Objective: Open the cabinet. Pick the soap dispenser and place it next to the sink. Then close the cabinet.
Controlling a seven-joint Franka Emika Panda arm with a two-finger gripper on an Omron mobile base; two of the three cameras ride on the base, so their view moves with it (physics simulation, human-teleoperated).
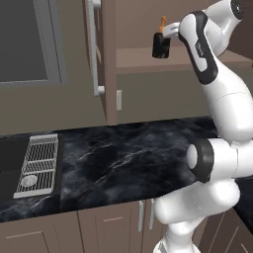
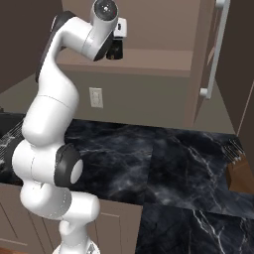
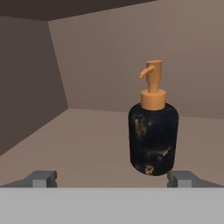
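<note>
Soap dispenser (image 3: 153, 138), black with an orange pump top, stands upright on the floor of the open cabinet (image 1: 148, 62), just ahead of the gripper (image 3: 113, 178) and a little toward its right fingertip. In the hand view the two grey fingertips (image 3: 41, 178) sit far apart at the bottom, spread wide, with nothing between them; the bottle is beyond them, untouched, its base close to the right tip's line. The pump spout points to the left in that view.

From the left base view the white arm rises from the lower right, bends at a dark elbow joint and reaches up and forward, its hand above the cabinet floor and reaching into the opening right in front of the bottle (image 1: 161, 42). The right base view shows the same reach from the other side, the wrist folded over so the hand points into the cabinet (image 2: 149, 59).

Beside the hand, on its left, an open cabinet door (image 1: 101, 59) with a long silver bar handle (image 1: 94, 49) juts out toward the robot. Below the hand lies the dark marbled counter (image 1: 128, 158). Well to the left and lower down is the sink (image 1: 15, 163) with its pale grid rack (image 1: 38, 165). A wall socket (image 2: 95, 97) sits beneath the cabinet, under the hand.
</note>
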